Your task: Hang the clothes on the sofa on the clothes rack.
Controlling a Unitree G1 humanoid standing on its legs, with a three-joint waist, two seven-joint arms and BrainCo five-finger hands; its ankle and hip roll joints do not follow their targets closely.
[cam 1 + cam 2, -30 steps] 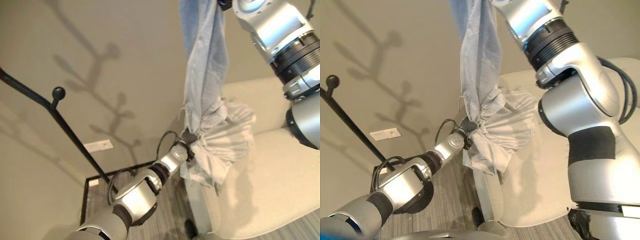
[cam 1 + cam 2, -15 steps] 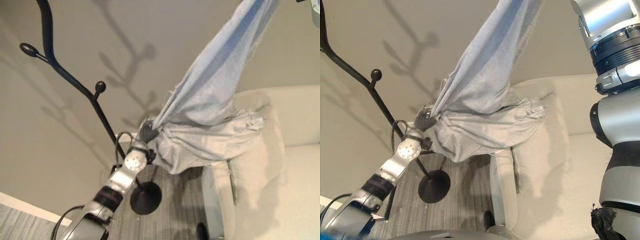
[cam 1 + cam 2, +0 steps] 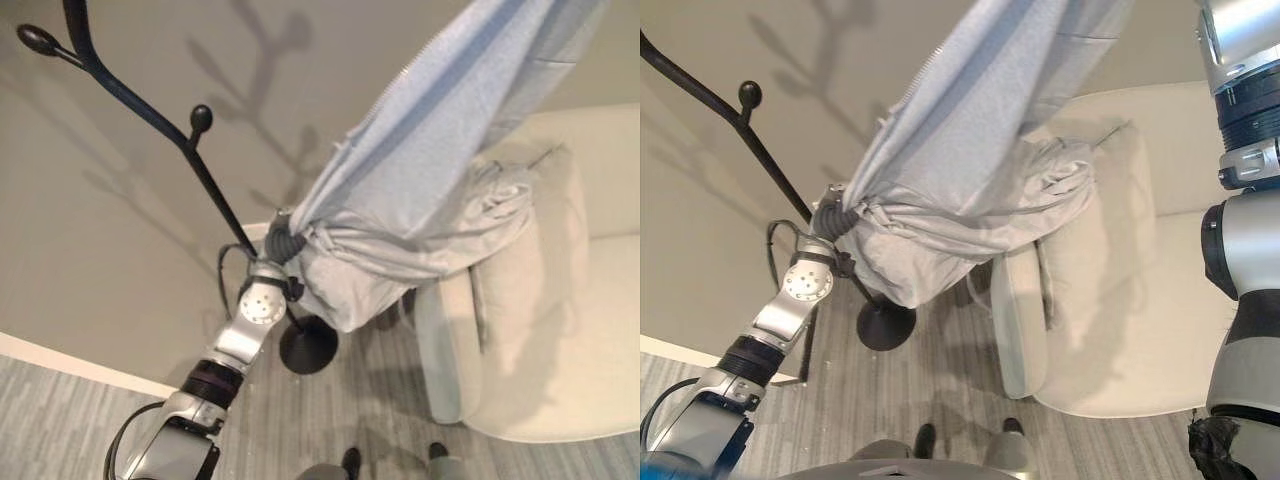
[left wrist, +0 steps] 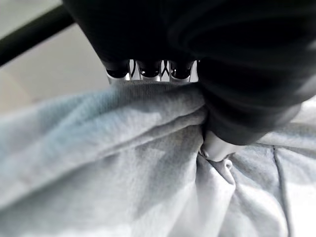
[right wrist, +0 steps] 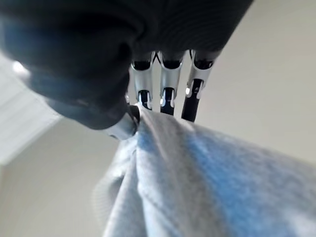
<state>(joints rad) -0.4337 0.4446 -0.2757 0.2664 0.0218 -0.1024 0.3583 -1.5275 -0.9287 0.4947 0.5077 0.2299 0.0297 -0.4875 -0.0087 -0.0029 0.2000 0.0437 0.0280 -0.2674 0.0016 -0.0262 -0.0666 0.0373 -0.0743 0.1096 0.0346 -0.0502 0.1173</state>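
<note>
A light grey-blue garment of soft, faintly fuzzy knit hung in the air between the two hands, stretched in a long slanting band from upper right down to lower left. A zipper edge ran along its upper side, and its lower part bunched into loose, rumpled folds that sagged just in front of the sofa's arm.

The left hand gripped the garment's lower end, and the cloth gathered into a tight knot of creases where it met the hand. In the left wrist view the fingers were curled into the fabric with the thumb pressing from the other side, so the cloth was pinched between them. The right hand held the upper end high; its silver, dark-tipped fingers lay side by side over the top of the cloth while the thumb pinned a fold against them.

The clothes rack was a slim black metal pole with curved branches ending in small round knobs, standing on a flat round base on the floor just behind the left hand. The sofa was cream-coloured, smooth and rounded, with thick padded cushions. The floor was grey with fine stripes, and the wall behind was plain beige.
</note>
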